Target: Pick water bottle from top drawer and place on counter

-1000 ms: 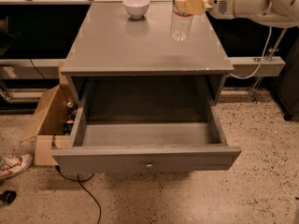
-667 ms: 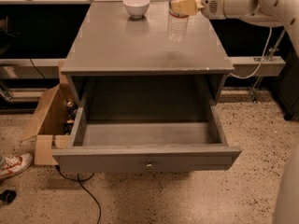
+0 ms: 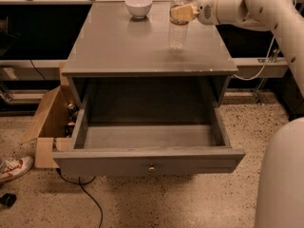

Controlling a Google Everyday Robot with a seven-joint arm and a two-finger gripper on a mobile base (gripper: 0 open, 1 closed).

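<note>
The water bottle (image 3: pixel 177 23) stands upright right of the grey counter's middle, nearer the front than the back, its base on or just above the surface. My gripper (image 3: pixel 182 13) reaches in from the right on a white arm and is shut on the bottle's upper body, just under the white cap. The top drawer (image 3: pixel 147 161) is pulled fully open below the counter. Its inside shows only bare grey floor, and its small round knob (image 3: pixel 151 168) faces me.
A white bowl (image 3: pixel 138 6) sits at the counter's back edge, left of the bottle. An open cardboard box (image 3: pixel 47 122) stands on the floor left of the cabinet, with a shoe (image 3: pixel 14 167) and a cable (image 3: pixel 90 196) nearby. My white body (image 3: pixel 280 175) fills the lower right.
My gripper has carried the bottle slightly left and lower, down to the counter surface. The drawer and bowl have not moved.
</note>
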